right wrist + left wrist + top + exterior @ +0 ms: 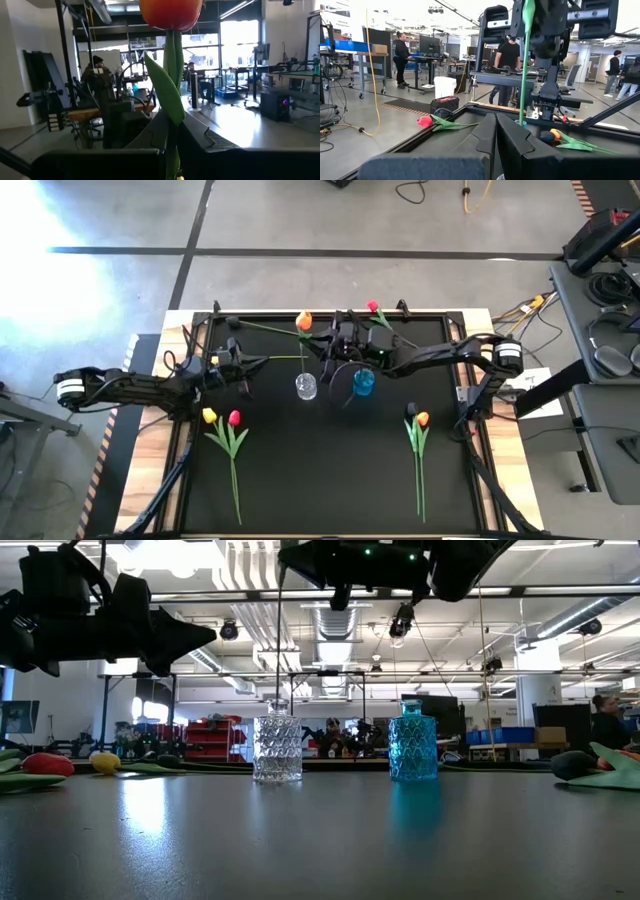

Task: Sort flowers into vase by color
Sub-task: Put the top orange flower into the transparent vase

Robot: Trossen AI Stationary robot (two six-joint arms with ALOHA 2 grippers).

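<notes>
My right gripper (172,134) is shut on an orange tulip (304,320), above the clear glass vase (306,387). The tulip's thin stem (278,650) runs down to that vase's mouth. A blue glass vase (363,382) stands to its right. My left gripper (243,370) waits shut and holds nothing, left of the vases. A yellow tulip (209,416) and a red tulip (234,418) lie at near left. An orange tulip (422,418) lies beside a dark one at near right. A pink tulip (372,307) lies at the far edge. My right gripper pinches the orange tulip's stem (173,150) between its two fingers, below the head (170,12) and a leaf (165,90). The fingers come roughly level from the table's right and lie across the stem. The tulip stands about upright, head above the fingers.
The black mat (320,470) has free room between the two groups of lying tulips. Beyond the table are benches, cables and people standing in the room (402,57).
</notes>
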